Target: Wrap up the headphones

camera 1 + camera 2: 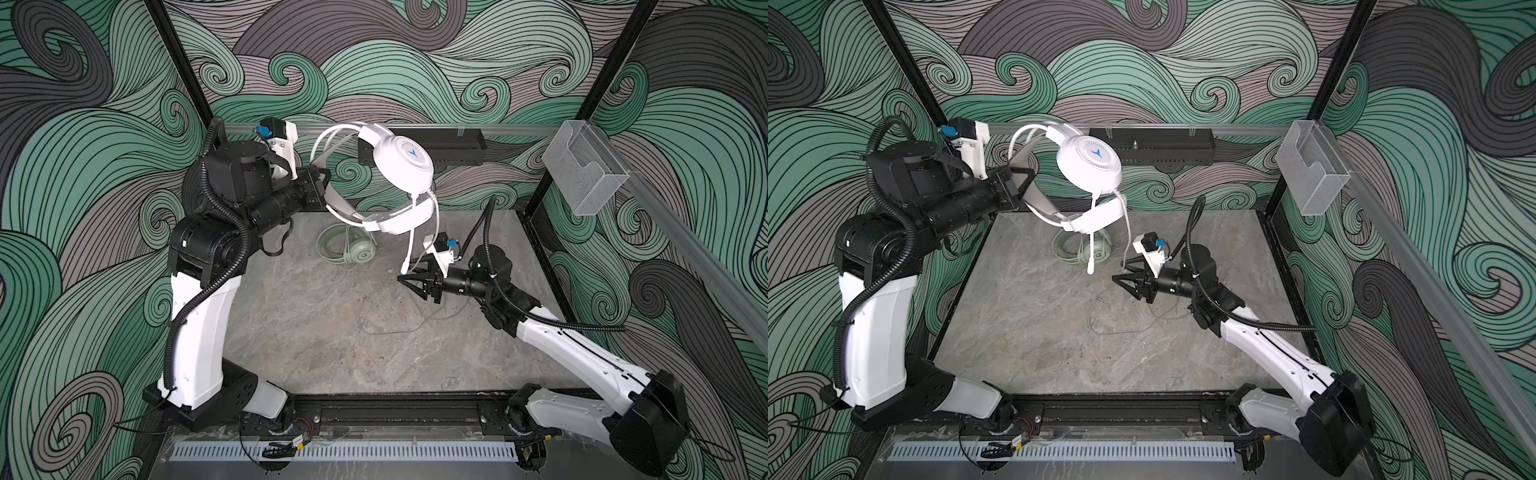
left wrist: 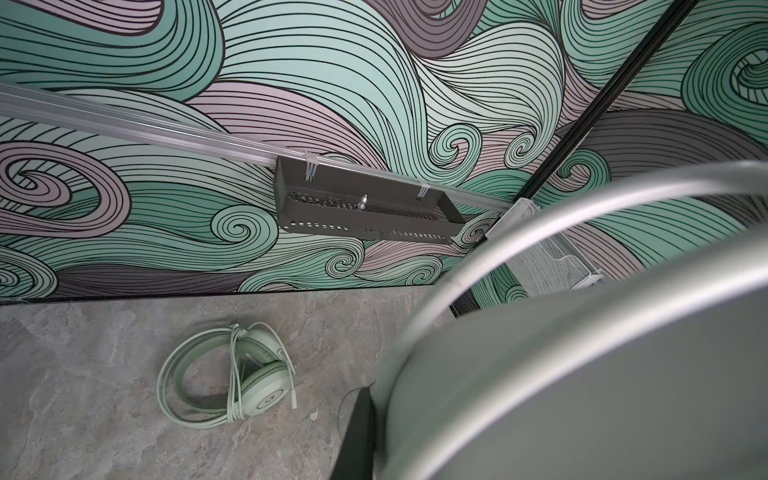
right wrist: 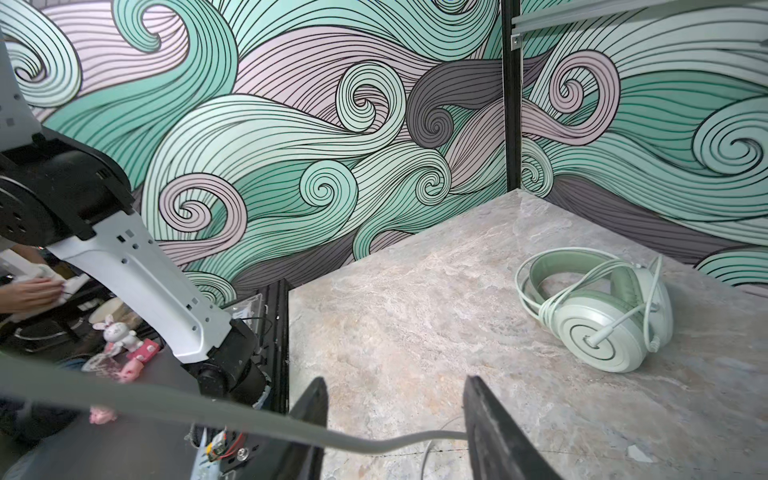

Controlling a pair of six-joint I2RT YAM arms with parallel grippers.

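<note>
Done: mint headset (image 2: pixel 249 386) looks wrapped, near the back edge of the surface (image 1: pixel 311 332).
Pending: white headset (image 1: pixel 402 164), aloft, headband (image 1: pixel 343 208) clamped in your left claw (image 1: pixel 326 189); its cable (image 1: pixel 437 216) hangs loose.
Right claw (image 3: pixel 395 386): spread, cable between jaws.

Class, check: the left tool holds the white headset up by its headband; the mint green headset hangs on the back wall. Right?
No: the mint green headset lies on the table, as both top views show. The rest stands.
</note>
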